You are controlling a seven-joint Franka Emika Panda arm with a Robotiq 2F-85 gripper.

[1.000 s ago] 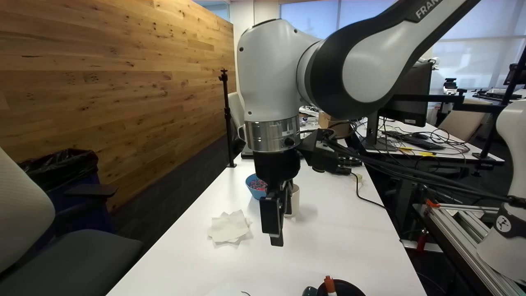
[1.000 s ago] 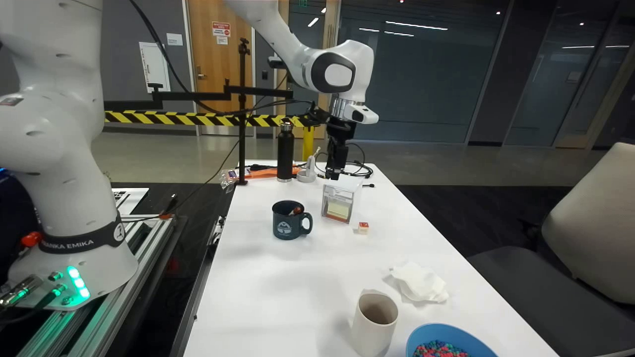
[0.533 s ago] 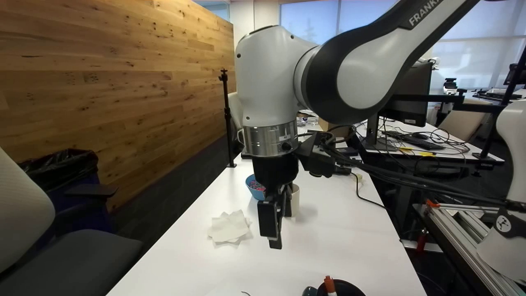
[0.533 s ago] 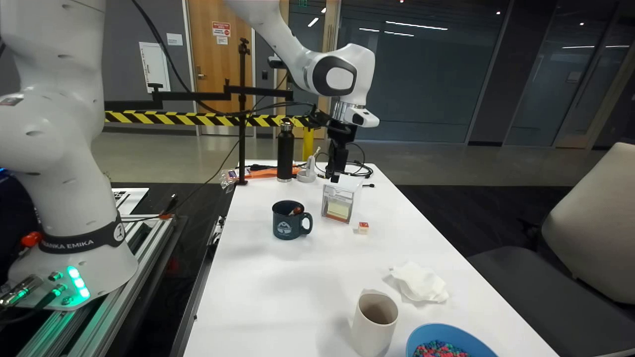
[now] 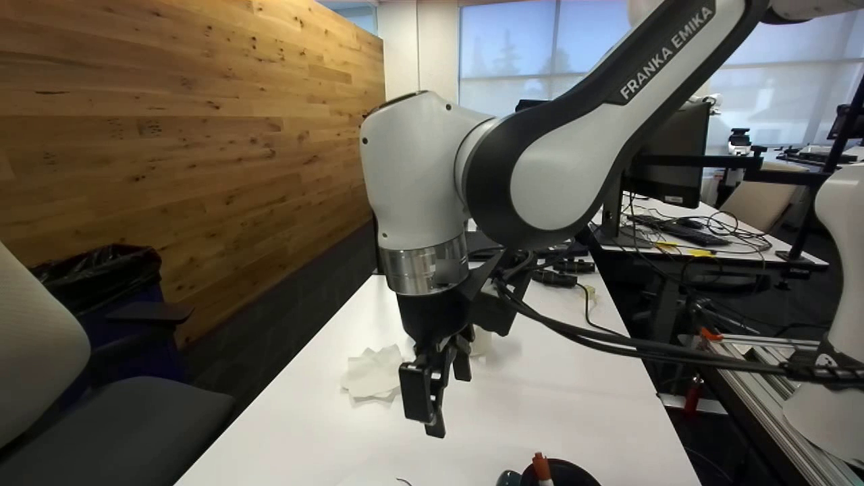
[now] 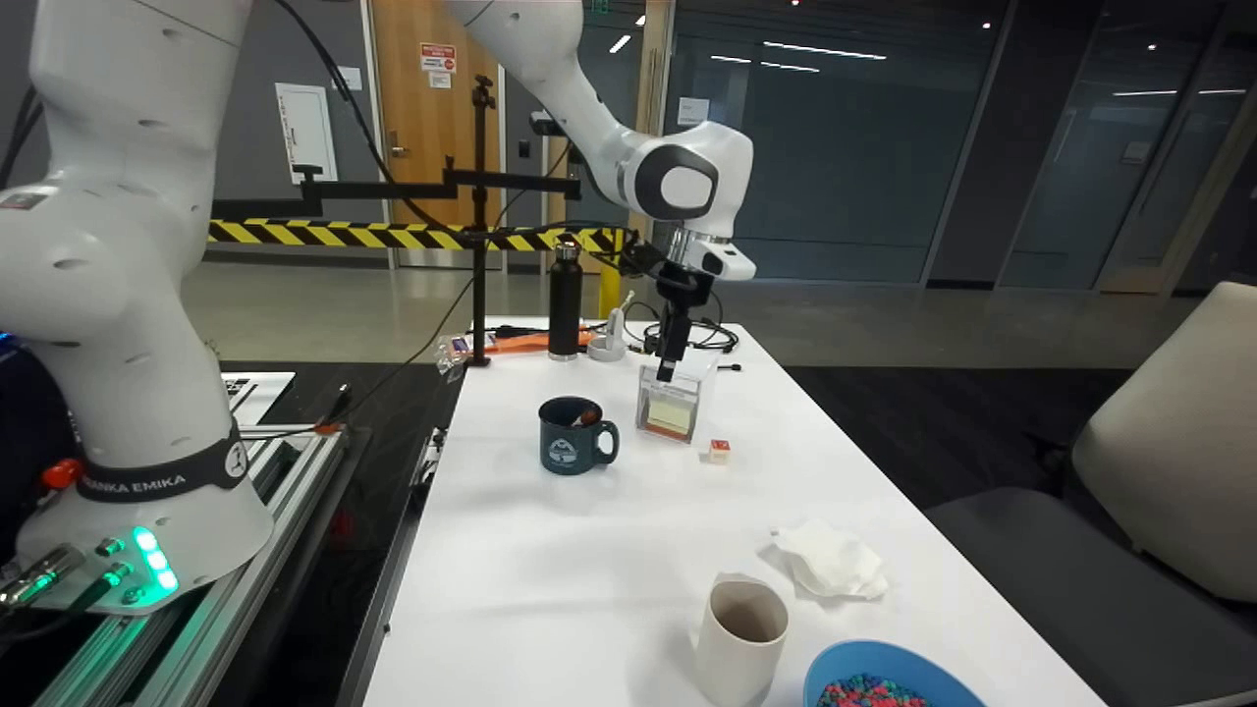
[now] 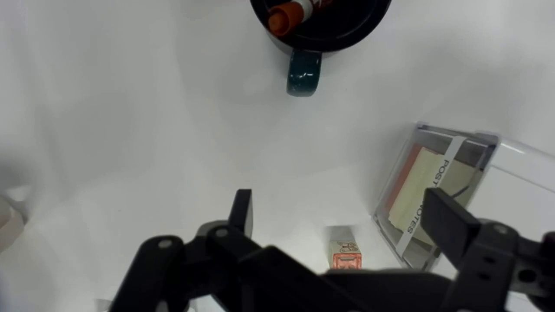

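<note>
The black pincer (image 7: 340,212) hangs above the white surface (image 6: 550,560), its fingers spread apart. Below, a small cream-and-red cube (image 7: 345,253) shows between them in the wrist view, with a clear plastic note box (image 7: 427,171) partly behind one.

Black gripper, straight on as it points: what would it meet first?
Possibly the clear plastic note box, overlapped by one of the open jaws in the wrist view. Depth is unclear; they may pass beside it to the white tabletop.
</note>
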